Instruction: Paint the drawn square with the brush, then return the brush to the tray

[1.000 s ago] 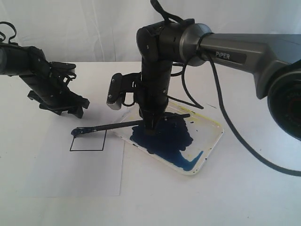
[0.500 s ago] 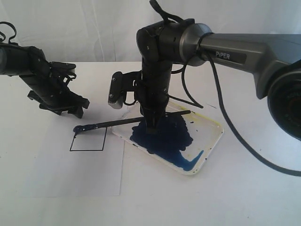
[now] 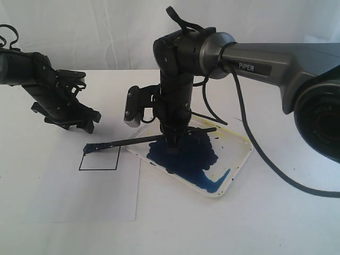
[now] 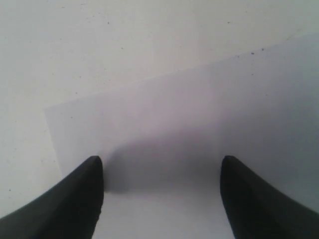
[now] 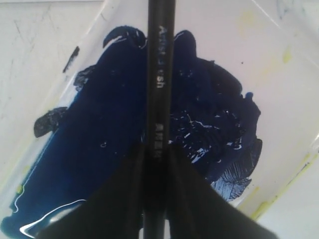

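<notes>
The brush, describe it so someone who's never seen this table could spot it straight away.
Find the white tray with the big blue paint blotch, beside the paper sheet. The right gripper hangs over it, pinching a long thin black stick: the brush. Nothing else bridges tray and paper, its dark tip at a corner of the drawn square.

Can't really tell if the brush (image 3: 133, 142) tip is actually touching the paper (image 3: 79, 196) at the square (image 3: 99, 159) corner, it's too tiny. Its middle is hidden behind the right fingers (image 3: 171, 139), which also cover part of the tray (image 3: 245, 150). On the right wrist cam the brush runs off the frame at both ends and its lettering is blurry. The left fingers (image 4: 79, 199) are cropped and soft.
</notes>
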Action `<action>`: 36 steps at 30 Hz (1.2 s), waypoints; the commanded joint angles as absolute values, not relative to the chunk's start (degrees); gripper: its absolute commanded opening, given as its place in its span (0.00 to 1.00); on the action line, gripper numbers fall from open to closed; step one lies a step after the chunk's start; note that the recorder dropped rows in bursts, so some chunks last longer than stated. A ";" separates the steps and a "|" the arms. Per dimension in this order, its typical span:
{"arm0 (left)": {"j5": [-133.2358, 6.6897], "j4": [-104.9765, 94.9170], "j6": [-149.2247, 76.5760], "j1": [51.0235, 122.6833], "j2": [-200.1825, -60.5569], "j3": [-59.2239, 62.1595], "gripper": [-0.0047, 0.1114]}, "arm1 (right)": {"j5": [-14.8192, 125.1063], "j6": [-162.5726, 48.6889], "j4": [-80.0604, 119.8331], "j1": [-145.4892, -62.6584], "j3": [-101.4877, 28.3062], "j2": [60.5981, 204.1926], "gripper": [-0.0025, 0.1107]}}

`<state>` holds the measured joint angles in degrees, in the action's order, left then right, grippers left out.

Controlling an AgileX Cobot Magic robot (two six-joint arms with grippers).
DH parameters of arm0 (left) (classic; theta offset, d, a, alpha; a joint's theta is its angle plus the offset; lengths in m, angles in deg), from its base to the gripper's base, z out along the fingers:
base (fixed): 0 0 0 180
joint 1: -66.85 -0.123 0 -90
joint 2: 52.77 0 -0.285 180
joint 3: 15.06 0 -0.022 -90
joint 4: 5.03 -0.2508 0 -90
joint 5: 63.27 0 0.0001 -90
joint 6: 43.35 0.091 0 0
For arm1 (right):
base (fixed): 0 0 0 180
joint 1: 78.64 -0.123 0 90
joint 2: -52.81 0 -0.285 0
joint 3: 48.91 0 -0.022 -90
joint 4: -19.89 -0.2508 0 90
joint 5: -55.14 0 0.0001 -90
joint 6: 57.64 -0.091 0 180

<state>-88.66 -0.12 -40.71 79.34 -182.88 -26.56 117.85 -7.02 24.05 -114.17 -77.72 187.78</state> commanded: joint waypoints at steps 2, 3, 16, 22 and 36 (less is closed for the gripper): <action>-90.59 0.11 -41.04 79.54 -183.20 -26.59 0.64 | 118.38 -6.56 25.51 -113.97 -77.92 187.55 0.02; -90.59 0.11 -41.04 79.54 -183.20 -26.59 0.64 | 118.48 -6.87 25.92 -113.97 -77.92 187.55 0.02; -90.67 0.11 -41.04 79.54 -183.20 -26.59 0.64 | 119.74 -7.47 28.08 -113.97 -77.92 187.55 0.02; -90.67 0.11 -41.04 79.54 -183.20 -26.59 0.64 | 119.74 -7.47 28.76 -113.97 -77.92 187.03 0.02; -90.67 0.11 -41.04 79.54 -183.20 -26.59 0.64 | 121.98 -7.91 30.47 -113.97 -77.92 185.06 0.02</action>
